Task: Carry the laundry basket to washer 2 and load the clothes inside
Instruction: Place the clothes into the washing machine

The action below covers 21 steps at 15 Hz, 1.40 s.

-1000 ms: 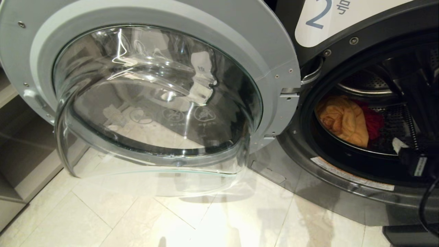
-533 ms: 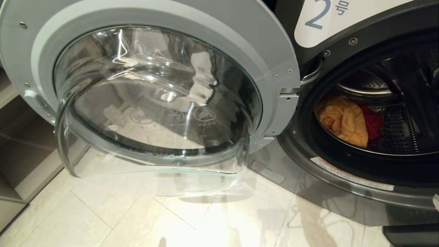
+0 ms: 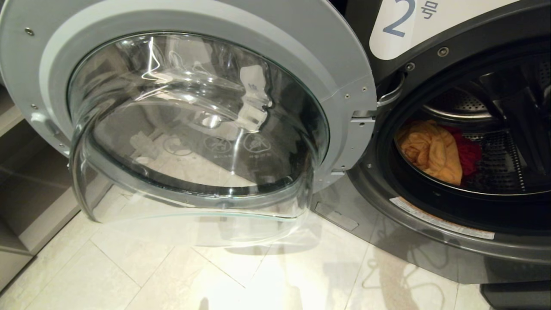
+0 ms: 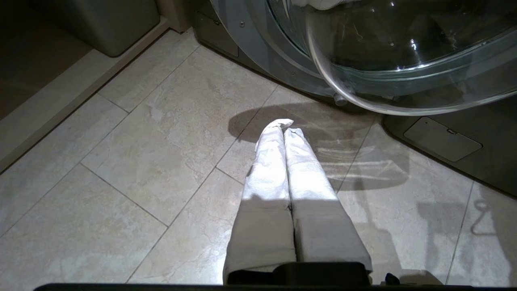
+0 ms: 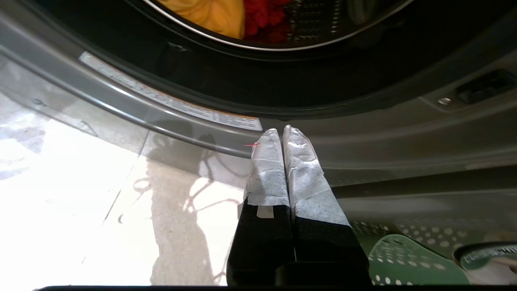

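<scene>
Washer 2 [image 3: 430,107] is standing with its door [image 3: 193,116] swung fully aside, leaving the drum mouth free for loading. Yellow and red clothes [image 3: 432,150] are lying inside the drum. The right hand [image 5: 281,130], fingers pressed together and empty, is hanging just outside the lower door ring, beside the laundry basket [image 5: 404,258]. The left hand [image 4: 284,125], likewise closed, is idling over the floor [image 4: 121,161].
</scene>
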Tool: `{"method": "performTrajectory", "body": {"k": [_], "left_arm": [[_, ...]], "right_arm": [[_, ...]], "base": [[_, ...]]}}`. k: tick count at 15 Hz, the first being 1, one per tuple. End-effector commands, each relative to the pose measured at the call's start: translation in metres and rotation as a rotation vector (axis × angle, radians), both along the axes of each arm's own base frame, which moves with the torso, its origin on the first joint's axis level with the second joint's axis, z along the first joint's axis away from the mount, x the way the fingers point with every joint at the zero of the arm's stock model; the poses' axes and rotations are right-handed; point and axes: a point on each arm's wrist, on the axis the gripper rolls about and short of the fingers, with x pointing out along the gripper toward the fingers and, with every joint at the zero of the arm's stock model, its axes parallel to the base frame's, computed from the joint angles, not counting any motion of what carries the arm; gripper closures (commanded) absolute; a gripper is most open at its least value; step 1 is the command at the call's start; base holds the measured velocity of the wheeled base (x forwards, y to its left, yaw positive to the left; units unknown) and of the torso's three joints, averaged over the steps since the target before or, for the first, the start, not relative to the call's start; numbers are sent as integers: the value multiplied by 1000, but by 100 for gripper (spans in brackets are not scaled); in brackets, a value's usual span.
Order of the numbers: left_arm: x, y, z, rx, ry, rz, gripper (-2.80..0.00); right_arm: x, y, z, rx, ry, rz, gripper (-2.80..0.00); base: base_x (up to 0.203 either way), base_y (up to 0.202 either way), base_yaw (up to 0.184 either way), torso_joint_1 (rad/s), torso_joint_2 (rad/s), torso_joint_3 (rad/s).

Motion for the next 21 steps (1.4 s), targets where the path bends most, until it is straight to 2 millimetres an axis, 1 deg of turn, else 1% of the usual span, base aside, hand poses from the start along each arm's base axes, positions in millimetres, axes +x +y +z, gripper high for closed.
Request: {"method": "performTrajectory", "body": {"k": [1,6,21], "left_arm": [[3,0,-11,0,39,1,0],[3,0,-11,-2,39,1,0],[3,0,-11,0,39,1,0]], "right_arm": [[1,0,0,-3,2,1,0],[2,0,3,-8,-31,2,0],[1,0,1,-8,-28,3,0]], "base": [[0,0,0,0,0,0],[0,2,-16,1,0,1],[0,8,-170,2,3,4]]}}
